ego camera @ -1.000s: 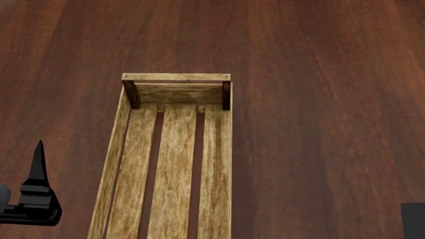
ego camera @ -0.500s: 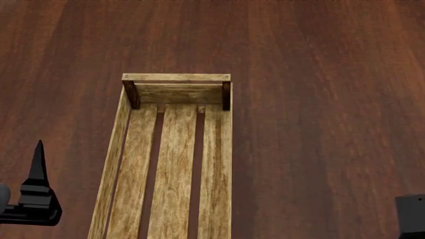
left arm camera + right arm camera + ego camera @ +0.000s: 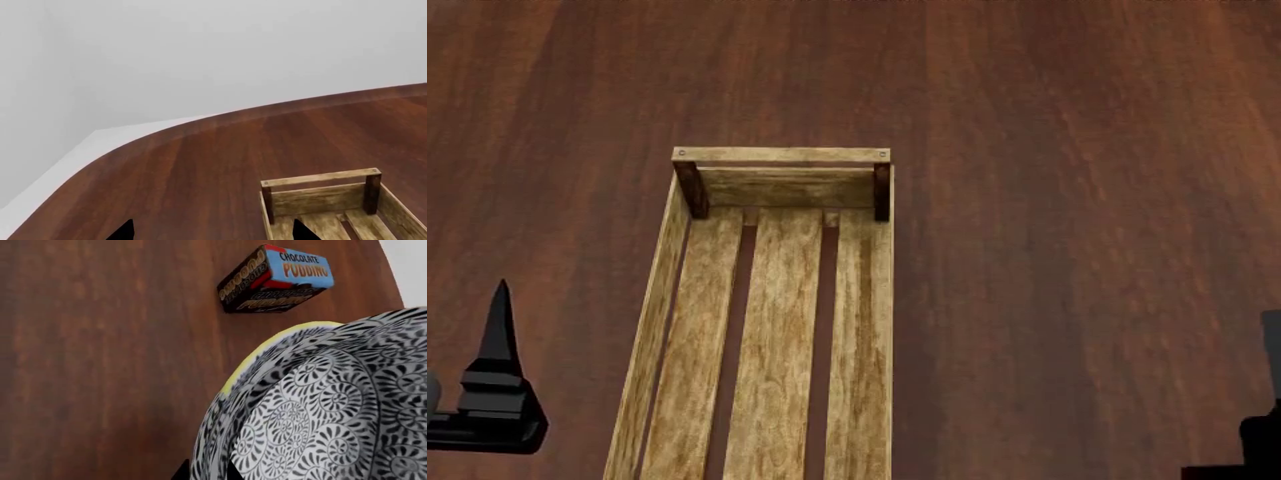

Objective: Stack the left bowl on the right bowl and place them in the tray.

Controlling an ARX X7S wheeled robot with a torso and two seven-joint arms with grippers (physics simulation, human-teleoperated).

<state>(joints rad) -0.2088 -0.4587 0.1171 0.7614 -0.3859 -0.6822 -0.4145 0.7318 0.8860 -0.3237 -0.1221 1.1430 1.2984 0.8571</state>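
Closest to the lens in the right wrist view is a black-and-white swirl-patterned bowl (image 3: pixel 320 410) with a yellow rim edge peeking out behind it, so it looks like two bowls nested already, though I can't be sure from this angle. The right gripper (image 3: pixel 207 472) has its dark fingertips right at the bowl's wall, one on each side of the rim by the look of it, so I'd call that a pinch on the bowl. Past the fingers, further out on the dark wood table (image 3: pixel 100 340), sits a chocolate pudding box (image 3: pixel 277 280), well apart from the bowl.

In the head view the right gripper is just a dark sliver at the lower corner, off to the side of the tray (image 3: pixel 781 165). The tray is empty, slats bare, sitting between the two arms.

The left gripper (image 3: pixel 210 232) has its tips spread wide with nothing between them, the tray's far end wall just beyond one tip.

My read: stacking is probably done and we're in the carry-to-tray step. The next move needs the right arm to swing the bowl inward over the tray's plank side, high enough to clear it, then lower onto the slats and let go.
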